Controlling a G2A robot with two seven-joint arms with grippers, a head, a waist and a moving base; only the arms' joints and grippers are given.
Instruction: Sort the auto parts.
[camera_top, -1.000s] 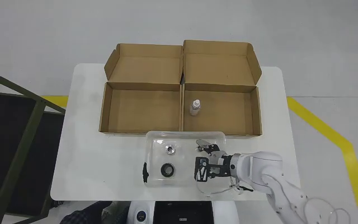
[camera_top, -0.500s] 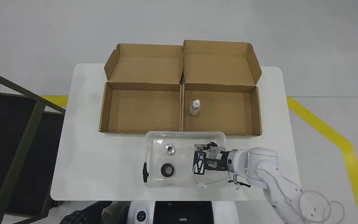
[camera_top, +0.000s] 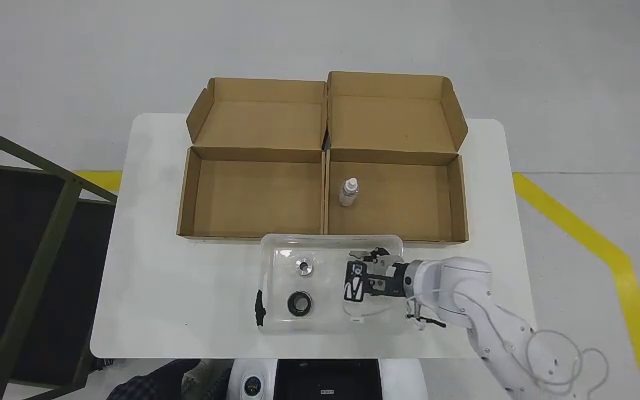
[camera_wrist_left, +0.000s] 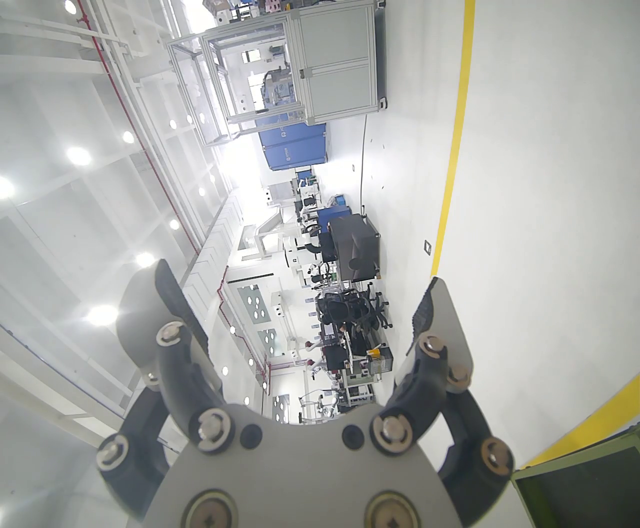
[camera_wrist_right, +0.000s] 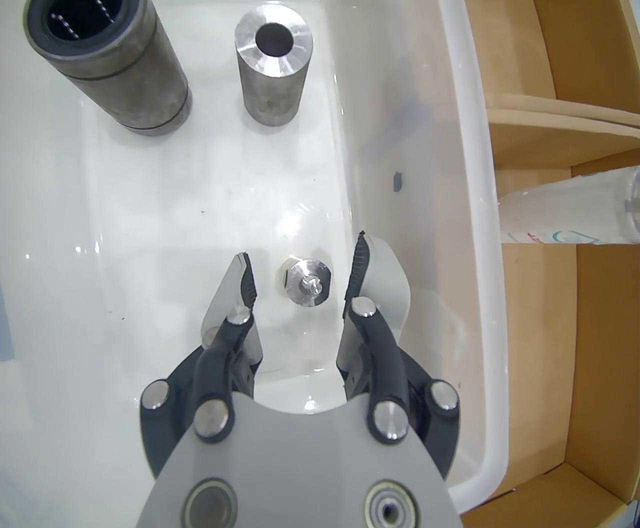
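A clear plastic bin (camera_top: 330, 238) at the table's front holds a dark bearing sleeve (camera_top: 300, 302) (camera_wrist_right: 107, 65), a silver cylinder (camera_top: 301, 267) (camera_wrist_right: 272, 62) and a small silver bolt-like part (camera_wrist_right: 306, 281). My right gripper (camera_top: 348, 282) (camera_wrist_right: 302, 272) is low inside the bin, open, with one finger on each side of the small part and not touching it. My left gripper (camera_wrist_left: 300, 295) is open, holds nothing and faces the room. A small bottle (camera_top: 348, 190) (camera_wrist_right: 565, 212) stands in the right cardboard box (camera_top: 440, 200).
Two open cardboard boxes sit side by side behind the bin; the left box (camera_top: 250, 195) has nothing in it. The bin's wall (camera_wrist_right: 465, 200) stands close beside one right finger, with the right box (camera_wrist_right: 540, 310) just past it.
My right gripper has moved a little lower over the bin and slightly toward the boxes, and now straddles the small part.
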